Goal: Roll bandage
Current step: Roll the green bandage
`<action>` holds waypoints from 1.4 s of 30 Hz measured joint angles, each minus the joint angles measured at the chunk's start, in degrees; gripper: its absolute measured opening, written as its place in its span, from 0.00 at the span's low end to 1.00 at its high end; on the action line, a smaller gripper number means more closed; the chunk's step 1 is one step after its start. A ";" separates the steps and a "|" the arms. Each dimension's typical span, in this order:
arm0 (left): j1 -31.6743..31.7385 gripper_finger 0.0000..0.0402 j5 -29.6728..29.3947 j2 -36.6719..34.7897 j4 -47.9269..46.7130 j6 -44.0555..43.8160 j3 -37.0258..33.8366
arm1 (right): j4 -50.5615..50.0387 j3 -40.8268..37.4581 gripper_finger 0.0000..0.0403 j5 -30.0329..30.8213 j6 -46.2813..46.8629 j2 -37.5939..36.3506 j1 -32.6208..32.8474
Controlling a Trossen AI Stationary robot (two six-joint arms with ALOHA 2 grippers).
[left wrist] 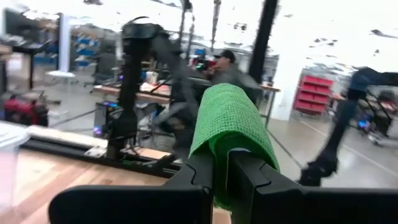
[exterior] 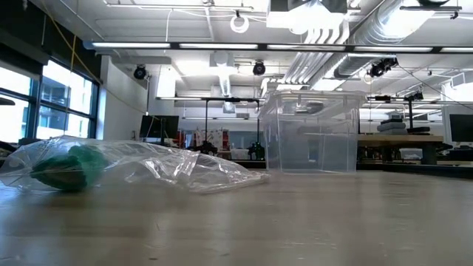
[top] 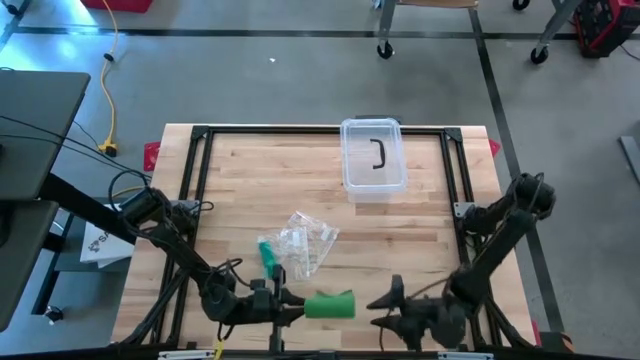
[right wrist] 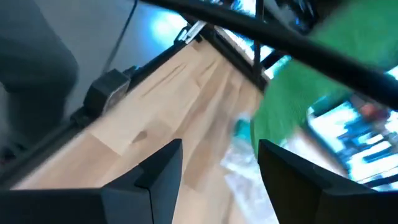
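— So where does the green bandage roll (top: 330, 305) sit; and why there?

— Near the front edge of the worktop (top: 250, 190), between the two arms; the left claw (top: 285, 305) has it pinched at one end, its fingers pressed nearly together on the fabric; in the left wrist view the roll (left wrist: 233, 134) stands just past those dark fingers. Held by one end like that, the roll appears to be kept steady and off the wood so the other arm can work the free side; that reads as the point of the arrangement.

— And the right claw (top: 385, 300)?

— Partly open, gripping nothing; it sits just beside the roll's free end, apart from it as far as the high view shows; the right wrist view shows its two fingers (right wrist: 158, 168) parted with the green shape beyond the gap.

— Anything else on the worktop?

— A crumpled clear plastic bag (top: 305, 245) lies behind the roll, with a second green item (top: 268, 255) at its left side; a clear lidded box (top: 373, 158) stands well apart toward the far edge; neither is being touched.
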 joint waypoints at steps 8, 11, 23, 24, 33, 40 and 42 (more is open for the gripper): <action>2.30 0.03 -0.78 0.00 -0.05 -6.36 0.00 | -8.13 12.55 0.50 3.92 -25.28 11.03 2.29; 2.56 0.03 -0.76 0.00 -0.03 -7.33 0.00 | -16.30 16.64 0.50 6.33 -35.40 13.73 1.74; 2.60 0.03 -0.67 0.00 -0.13 -8.21 0.00 | -30.95 18.55 0.54 19.71 -42.60 16.52 -3.12; 2.60 0.03 -0.65 0.00 -0.15 -8.22 0.00 | -30.80 18.92 0.55 19.72 -42.72 16.52 -3.33; 2.60 0.03 -0.67 0.00 -0.31 -8.22 0.00 | -30.89 20.34 0.67 24.15 -57.74 16.52 -3.91; 2.60 0.03 -0.65 0.00 -0.55 -8.17 0.00 | -30.71 20.31 0.66 26.72 -64.49 16.52 -5.65; 2.60 0.03 -0.65 0.00 -0.59 -8.15 0.00 | -29.85 20.28 0.66 26.73 -65.82 16.52 -6.28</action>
